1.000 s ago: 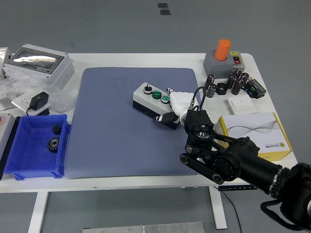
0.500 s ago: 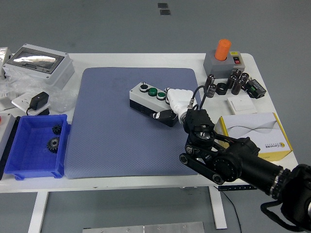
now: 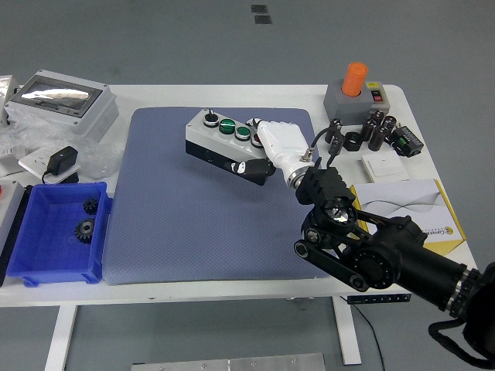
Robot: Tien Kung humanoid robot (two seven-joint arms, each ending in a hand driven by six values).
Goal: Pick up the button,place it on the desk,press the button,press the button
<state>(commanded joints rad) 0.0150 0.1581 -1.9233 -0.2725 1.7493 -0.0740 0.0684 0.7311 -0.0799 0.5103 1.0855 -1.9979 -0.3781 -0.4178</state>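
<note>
So the right hand has its white fingers wrapped around the right end of the button box, thumb on the front face, and the box looks lifted a bit off the blue mat, tilted so its left end sits toward 10 o'clock. It hangs over the upper middle of the mat, roughly 11 o'clock from the robot's wrist. My read is we're in the carry part, with the set-down next. To do that well I'd bring it down level so the whole base lands flat on the mat, not one corner first, and only let go once it's settled, otherwise it'll rock when the buttons get pressed. Leaving it somewhere central also keeps it away from the blue bin at 9 o'clock and the clutter of small black parts at 2 o'clock. Stuff I can't really make out: the hand covers the rightmost bit of the box top, so there may be another button under there. I honestly can't tell how much gap is under the box, the shadow is the only hint. Left arm isn't in the shot at all.
</note>
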